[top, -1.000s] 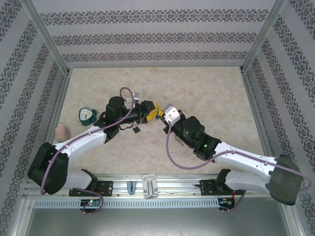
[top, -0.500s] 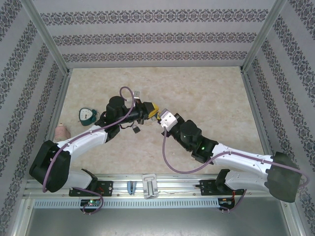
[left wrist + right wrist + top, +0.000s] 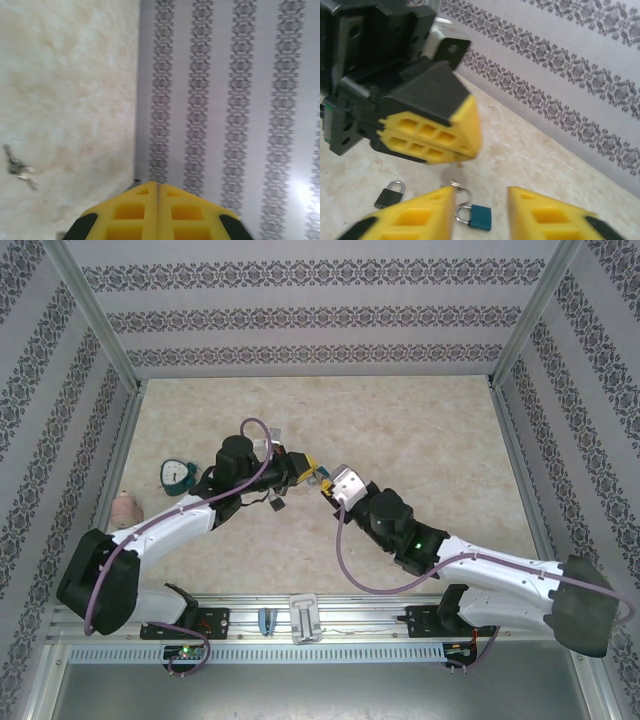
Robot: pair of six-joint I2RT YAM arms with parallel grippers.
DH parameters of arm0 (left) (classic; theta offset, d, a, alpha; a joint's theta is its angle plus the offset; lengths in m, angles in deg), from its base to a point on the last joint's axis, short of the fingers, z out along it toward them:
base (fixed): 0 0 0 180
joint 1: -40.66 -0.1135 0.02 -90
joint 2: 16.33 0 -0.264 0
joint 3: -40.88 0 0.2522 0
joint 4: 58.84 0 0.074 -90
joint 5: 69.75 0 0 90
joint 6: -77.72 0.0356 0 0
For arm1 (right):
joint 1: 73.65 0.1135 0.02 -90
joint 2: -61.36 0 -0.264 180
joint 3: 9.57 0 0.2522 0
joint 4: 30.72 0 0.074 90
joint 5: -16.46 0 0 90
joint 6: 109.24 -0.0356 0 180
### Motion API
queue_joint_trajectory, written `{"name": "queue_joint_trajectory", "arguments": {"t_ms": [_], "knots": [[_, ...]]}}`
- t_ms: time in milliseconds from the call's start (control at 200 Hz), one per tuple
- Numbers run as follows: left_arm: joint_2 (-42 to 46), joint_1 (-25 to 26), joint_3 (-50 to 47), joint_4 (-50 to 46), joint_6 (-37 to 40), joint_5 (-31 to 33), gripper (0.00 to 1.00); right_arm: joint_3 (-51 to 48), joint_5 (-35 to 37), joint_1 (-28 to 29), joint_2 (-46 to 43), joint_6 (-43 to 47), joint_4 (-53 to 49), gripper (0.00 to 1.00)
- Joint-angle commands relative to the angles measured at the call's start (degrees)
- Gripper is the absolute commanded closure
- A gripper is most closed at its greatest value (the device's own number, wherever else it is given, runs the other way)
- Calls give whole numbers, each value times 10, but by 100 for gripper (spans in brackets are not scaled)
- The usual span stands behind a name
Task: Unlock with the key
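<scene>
- table (image 3: 420,430): beige marbled top with patterned walls around it
- teal round thing (image 3: 177,473) lies near the left wall
- pinkish lump (image 3: 122,507) sits just beside that wall, nearer the arm bases
- black padlock (image 3: 389,194) lies flat
- keys (image 3: 17,167) lie on bare top
- blue padlock (image 3: 479,216): lying or hanging, cannot tell

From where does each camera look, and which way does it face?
Top external: above and behind, looking down at table; left end effector, right end effector.
Left wrist: faces along table to striped wall; own shut fingers.
Right wrist: faces left end effector gripping key, and blue padlock; own open fingers.
Shared: left end effector, top and right wrist.
</scene>
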State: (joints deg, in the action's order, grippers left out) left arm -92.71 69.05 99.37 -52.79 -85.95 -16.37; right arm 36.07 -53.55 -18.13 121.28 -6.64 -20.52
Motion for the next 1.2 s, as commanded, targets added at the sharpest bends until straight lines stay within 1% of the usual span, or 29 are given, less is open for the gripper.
{"name": "queue_joint_trajectory", "arguments": {"t_ms": [0,25,105,175,225,280,310,435,525,580,660,804,864,974,1109,1194], "knots": [[39,-6,59,-180,160,80,100,-4,-28,-25,-35,-135,-39,55],[43,-6,61,-189,174,91,100,-1,-44,-38,-40,-168,-51,53],[51,-6,61,-192,198,108,100,23,-120,-92,-43,-282,-102,54],[52,-6,59,-179,211,106,100,55,-211,-153,-26,-382,-156,55],[55,-6,54,-169,213,107,100,74,-296,-197,-6,-444,-169,61],[61,-5,45,-151,216,114,100,80,-381,-232,21,-496,-148,66],[65,-5,40,-141,216,118,100,79,-415,-244,34,-520,-127,67],[82,2,20,-106,213,141,100,70,-493,-257,67,-598,-26,64],[97,14,9,-80,211,161,100,69,-528,-256,90,-655,40,61],[103,21,-1,-54,206,167,100,64,-538,-254,103,-685,86,60],[107,27,-14,-13,200,162,100,56,-546,-253,124,-721,141,57],[104,38,-41,98,173,141,100,55,-590,-253,171,-778,252,56],[105,43,-42,114,171,143,100,54,-599,-250,181,-795,289,57],[107,51,-42,117,176,153,100,53,-602,-247,187,-806,317,58],[104,54,-46,133,169,152,100,54,-608,-245,187,-804,318,58],[104,54,-49,137,167,157,100,57,-616,-244,186,-803,320,61]]}}
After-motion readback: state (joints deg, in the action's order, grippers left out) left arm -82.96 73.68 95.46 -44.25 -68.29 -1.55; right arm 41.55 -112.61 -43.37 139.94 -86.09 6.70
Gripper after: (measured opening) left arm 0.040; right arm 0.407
